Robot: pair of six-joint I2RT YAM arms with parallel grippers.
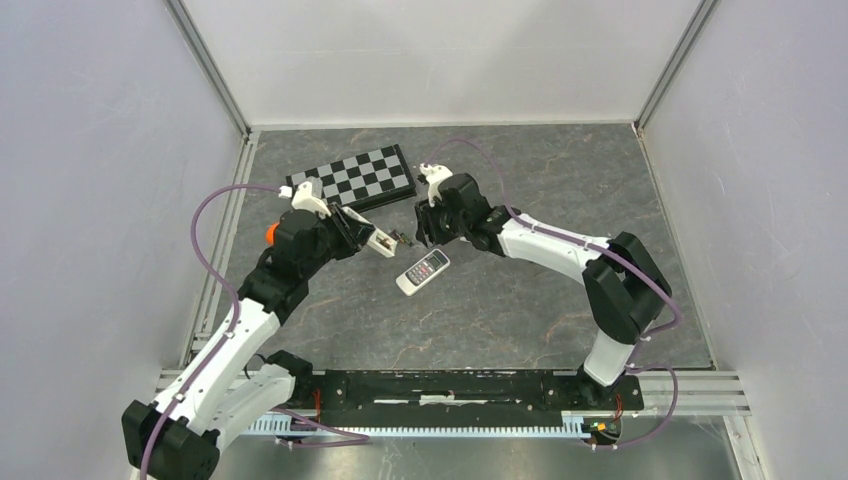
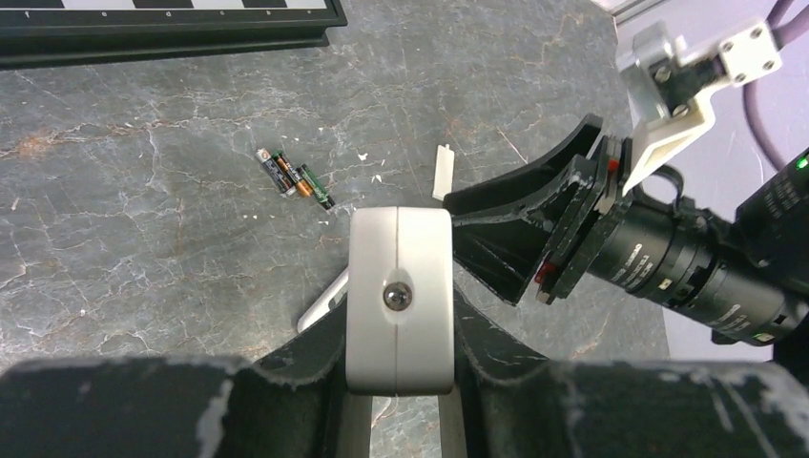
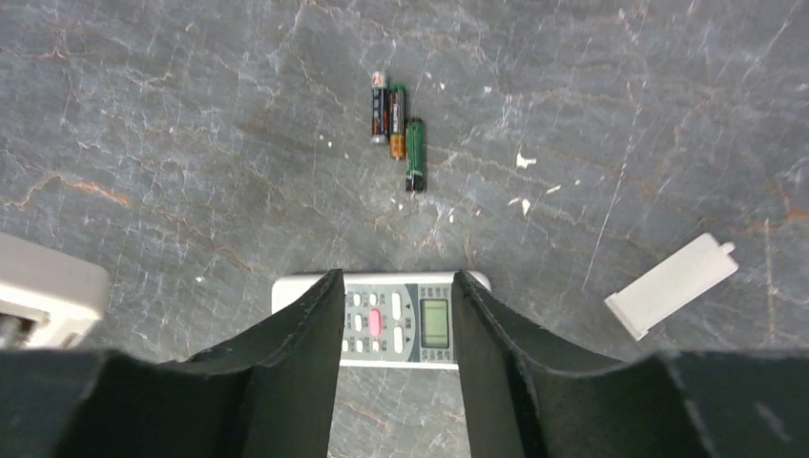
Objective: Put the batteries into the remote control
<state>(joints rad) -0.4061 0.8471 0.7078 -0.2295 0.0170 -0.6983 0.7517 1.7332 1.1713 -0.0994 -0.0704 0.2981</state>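
Note:
My left gripper (image 1: 368,238) is shut on one end of the slim white remote control (image 2: 399,286) and holds it above the table; it also shows at the left edge of the right wrist view (image 3: 48,291). The batteries (image 3: 396,129), small dark cells with orange and green bands, lie side by side on the table; they also show in the left wrist view (image 2: 296,178) and the top view (image 1: 401,238), just past the remote's tip. My right gripper (image 3: 396,286) is open and empty, hovering just right of the batteries, behind the other remote.
A shorter grey-white remote with screen and buttons (image 3: 396,320) lies nearer me than my right fingers, also in the top view (image 1: 423,271). A loose white battery cover (image 3: 671,284) lies to the right. A checkerboard (image 1: 350,178) lies at the back.

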